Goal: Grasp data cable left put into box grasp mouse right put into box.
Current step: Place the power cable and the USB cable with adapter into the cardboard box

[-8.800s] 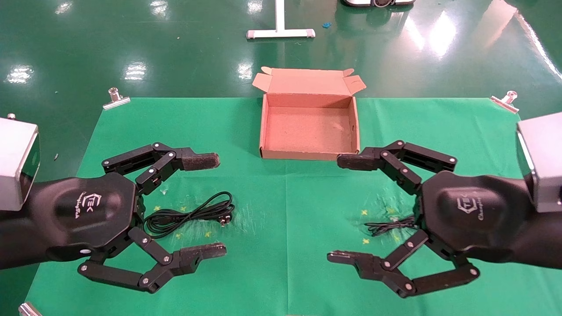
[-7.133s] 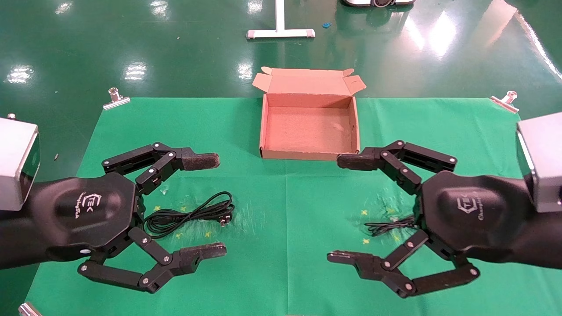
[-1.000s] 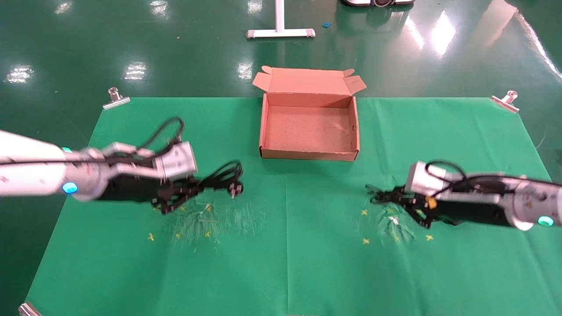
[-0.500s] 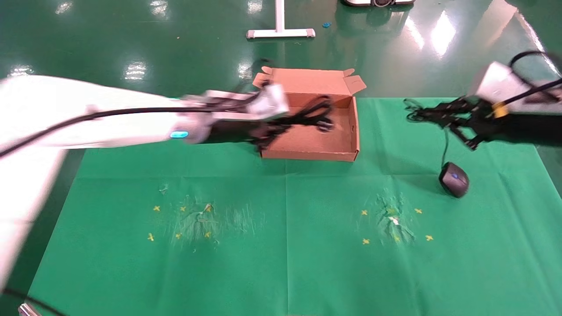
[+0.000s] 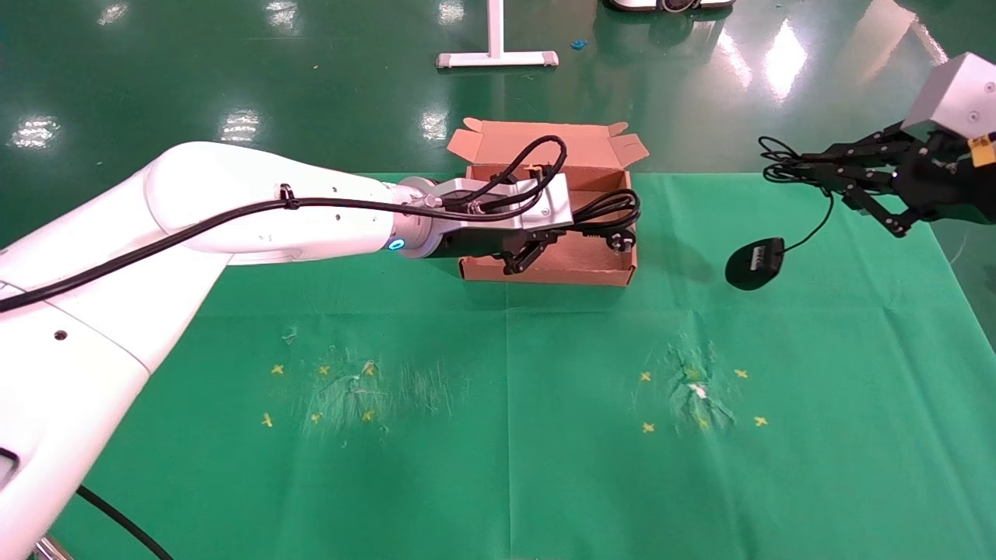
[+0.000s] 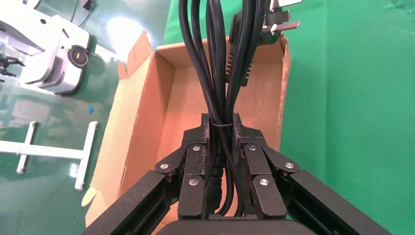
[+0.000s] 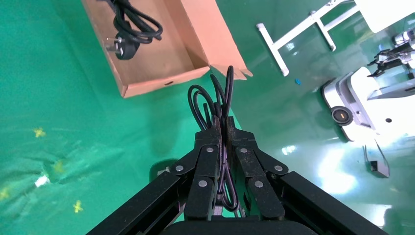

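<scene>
Left claw (image 6: 222,128) clamped on power cable (image 6: 221,68), held above box (image 5: 545,268); cable loops and plug reach toward box's right wall. Right claw (image 7: 224,131) pinched shut on thin cord (image 5: 809,225), raised right of box, beyond counter's far edge. Mouse (image 5: 755,263) dangles from cord, white label showing, in air right of box. Box sits open on green counter (image 5: 506,435), lid flap back.
</scene>
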Controlling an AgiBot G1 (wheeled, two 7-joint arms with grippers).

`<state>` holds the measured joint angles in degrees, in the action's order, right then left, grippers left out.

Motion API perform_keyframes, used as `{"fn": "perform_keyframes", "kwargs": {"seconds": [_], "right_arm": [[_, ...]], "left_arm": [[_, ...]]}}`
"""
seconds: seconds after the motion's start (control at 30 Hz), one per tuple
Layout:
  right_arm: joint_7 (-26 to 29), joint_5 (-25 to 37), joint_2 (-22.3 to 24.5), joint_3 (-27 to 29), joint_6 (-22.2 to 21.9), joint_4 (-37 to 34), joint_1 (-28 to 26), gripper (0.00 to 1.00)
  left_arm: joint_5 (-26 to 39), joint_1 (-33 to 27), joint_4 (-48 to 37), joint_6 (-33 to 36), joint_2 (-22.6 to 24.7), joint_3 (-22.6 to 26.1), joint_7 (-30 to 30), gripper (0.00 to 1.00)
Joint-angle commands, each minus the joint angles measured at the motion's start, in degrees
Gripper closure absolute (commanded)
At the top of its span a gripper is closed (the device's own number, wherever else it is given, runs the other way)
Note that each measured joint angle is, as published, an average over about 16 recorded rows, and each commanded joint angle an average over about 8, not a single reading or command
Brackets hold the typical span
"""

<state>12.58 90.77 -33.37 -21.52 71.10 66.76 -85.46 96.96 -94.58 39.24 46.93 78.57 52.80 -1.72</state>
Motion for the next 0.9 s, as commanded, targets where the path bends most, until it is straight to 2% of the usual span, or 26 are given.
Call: {"fn": "perform_keyframes", "kwargs": {"seconds": [0.03,0.27,0.47,0.67,0.9], "right_arm": [[0.15,-0.35,0.03,0.18,0.04,-0.02,-0.09,1.00],[0.19,-1.54,-1.15,0.79,-0.16,-0.95,-1.76,1.00],[-0.53,-2.19,-3.05,0.83,-0.11,-1.57,-3.56,1.00],[-1.71,-1.61,-7.59,-0.21,-0.96,-2.35,-5.86,1.00],[-3.36,0.19,-14.98,-2.51,-2.73,-4.62,-8.12,1.00]], "left_arm": [[-1.73,-0.57,-0.46,-1.15,-0.03,2.34,-0.22,0.00],[-6.63,-2.39,-2.62,-3.49,-0.53,6.80,-0.23,0.00],[-10.17,-5.55,-6.19,-4.22,-3.49,5.96,-1.12,0.00],[-9.98,-7.98,-1.75,-3.48,-12.31,4.90,-3.87,0.00],[-4.83,-7.67,15.03,-0.26,-24.14,7.16,-13.91,0.00]]}}
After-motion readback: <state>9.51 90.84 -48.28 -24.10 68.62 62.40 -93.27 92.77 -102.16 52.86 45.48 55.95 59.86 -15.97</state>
